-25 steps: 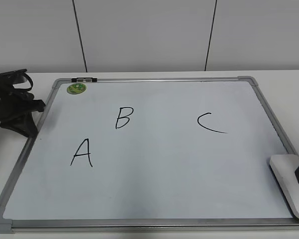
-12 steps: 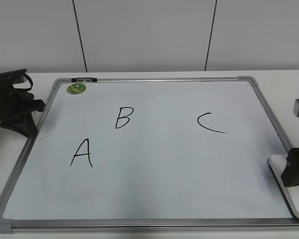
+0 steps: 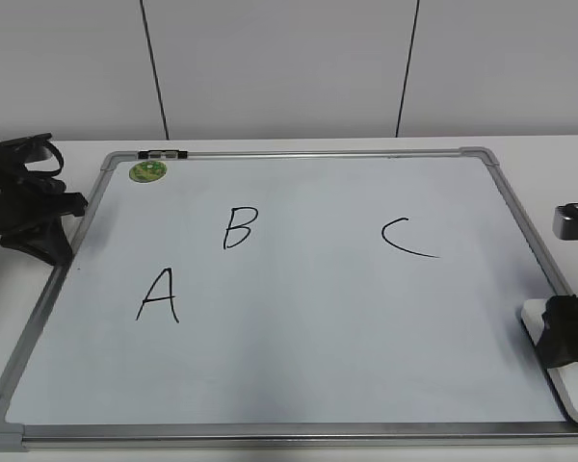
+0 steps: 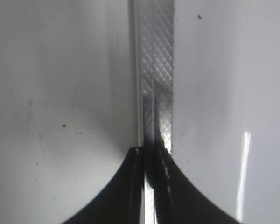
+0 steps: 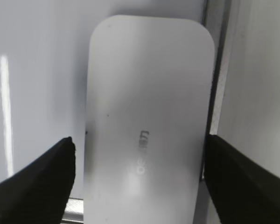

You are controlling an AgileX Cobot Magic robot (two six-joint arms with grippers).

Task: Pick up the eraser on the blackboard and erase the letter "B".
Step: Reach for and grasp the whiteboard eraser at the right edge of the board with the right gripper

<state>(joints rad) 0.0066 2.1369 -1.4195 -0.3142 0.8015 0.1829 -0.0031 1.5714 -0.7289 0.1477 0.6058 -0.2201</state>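
left gripper sits at the blackboard left edge, jaws clenched, holding nothing. letter "b" unerased, left of centre. eraser at near-right corner, long axis near-to-far; right gripper straddles it, jaws spread.

Both arms black; right tool has wedge-shaped fingers.

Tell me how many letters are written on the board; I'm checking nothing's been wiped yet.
3. The letter "A" sits lower left, the letter "B" above and right of it, the letter "C" right of centre. All are intact on the blackboard; none looks hidden.
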